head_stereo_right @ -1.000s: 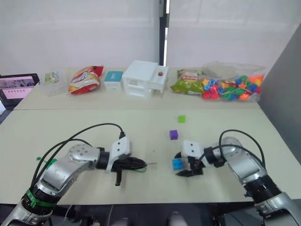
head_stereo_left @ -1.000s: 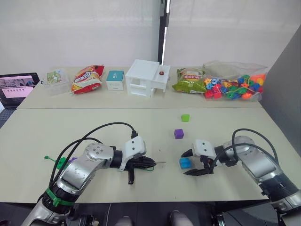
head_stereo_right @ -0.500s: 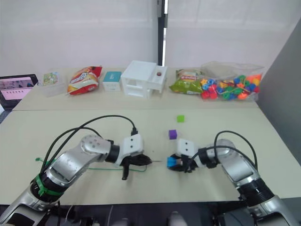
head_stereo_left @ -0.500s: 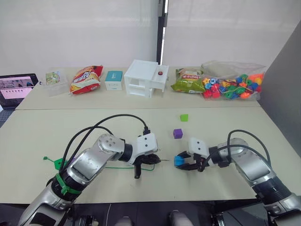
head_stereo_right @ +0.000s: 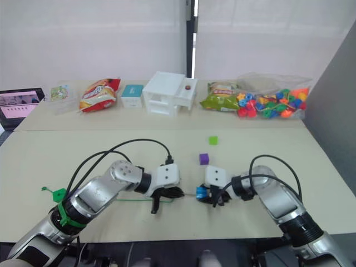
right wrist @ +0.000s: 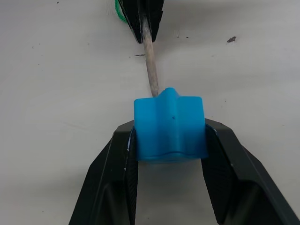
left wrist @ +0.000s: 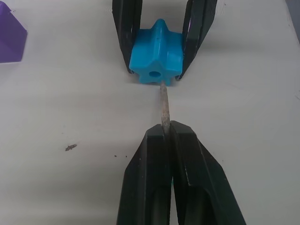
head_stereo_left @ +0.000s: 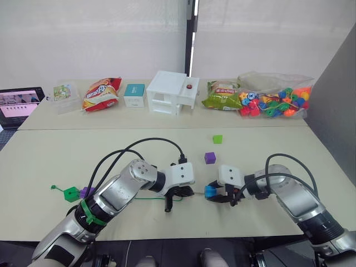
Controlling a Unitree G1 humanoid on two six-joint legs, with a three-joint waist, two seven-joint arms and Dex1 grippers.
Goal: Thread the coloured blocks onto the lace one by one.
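Near the surface's front edge, right claw (right wrist: 168, 154) gripped the blue block (left wrist: 156, 57). Left claw (left wrist: 168, 133) pinched the lace (head_stereo_left: 146, 197) tip (left wrist: 164, 101), which seemingly met the block just below its hole. Step: threading blue. Next needs slight realignment, then push.

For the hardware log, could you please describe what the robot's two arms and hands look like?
Both arms are silver-grey metal with black joints, and loose black cables loop over each forearm. Each wrist carries a white boxy block. The left hand and right hand each have two black tapered fingers. A green band rings the left arm.
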